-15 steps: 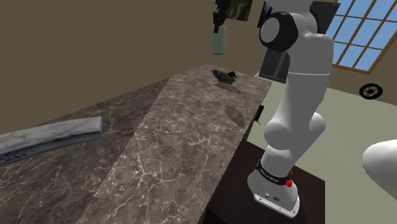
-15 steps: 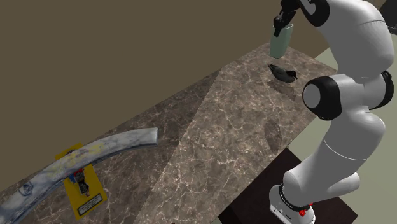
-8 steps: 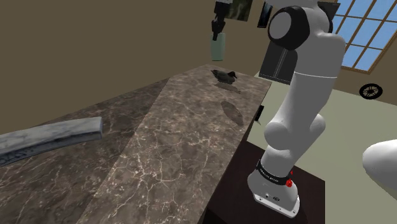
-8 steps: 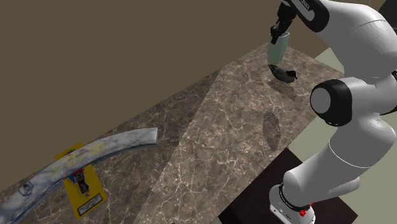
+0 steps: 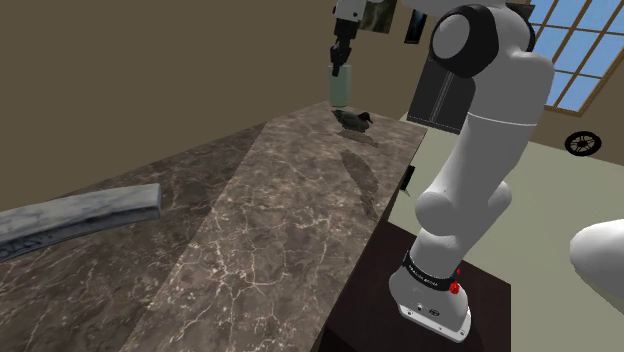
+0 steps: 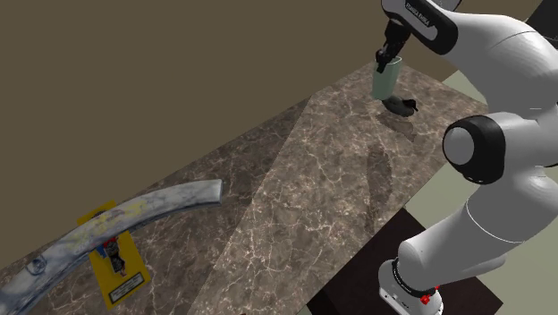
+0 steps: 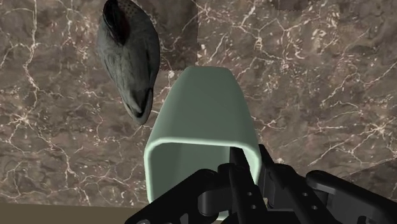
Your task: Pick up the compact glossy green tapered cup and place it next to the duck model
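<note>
1. The pale green, glossy tapered cup (image 5: 340, 88) (image 6: 386, 80) (image 7: 203, 121) hangs upright, rim up, just beside the small dark grey duck model (image 5: 354, 120) (image 6: 402, 106) (image 7: 130, 60). I cannot tell whether its base touches the surface.
2. The all-black gripper (image 5: 340, 66) (image 6: 390, 59) (image 7: 248, 159) has its fingers pinched on the cup's rim wall, one inside and one outside.
3. Below is a brown marble countertop with white veins (image 5: 280, 230) (image 6: 304, 197) (image 7: 318, 76) against an olive-brown wall; a blue-paned window (image 5: 570, 50) shows behind the arm.
4. Duck and cup are at the counter's far end, close to the wall-side edge. A long stretch of bare marble lies between them and the curved grey stone strip (image 5: 80, 215) (image 6: 134, 210), which overlaps a yellow card (image 6: 114, 259).
5. Compared with a second ago, the cup is lower and closer to the duck, and the arm reaches further out.
</note>
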Tool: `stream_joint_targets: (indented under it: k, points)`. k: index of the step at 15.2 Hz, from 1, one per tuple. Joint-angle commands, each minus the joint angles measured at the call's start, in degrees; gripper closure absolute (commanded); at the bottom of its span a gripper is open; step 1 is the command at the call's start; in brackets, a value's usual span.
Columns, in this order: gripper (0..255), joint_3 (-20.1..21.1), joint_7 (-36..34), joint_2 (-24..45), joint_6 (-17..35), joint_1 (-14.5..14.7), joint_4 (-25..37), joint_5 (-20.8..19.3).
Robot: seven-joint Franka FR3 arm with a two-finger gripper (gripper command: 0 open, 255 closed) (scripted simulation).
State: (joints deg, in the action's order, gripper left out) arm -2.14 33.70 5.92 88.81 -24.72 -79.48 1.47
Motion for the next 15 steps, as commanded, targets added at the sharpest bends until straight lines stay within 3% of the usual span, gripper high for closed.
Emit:
stream_joint_targets:
  k: [1, 15]
  points:
    - [255, 0.0, 0.1, -0.8, 1.9, 0.0, -2.6, 0.0]
    - [255, 0.0, 0.2, -3.1, 13.4, 0.1, -16.5, -0.1]
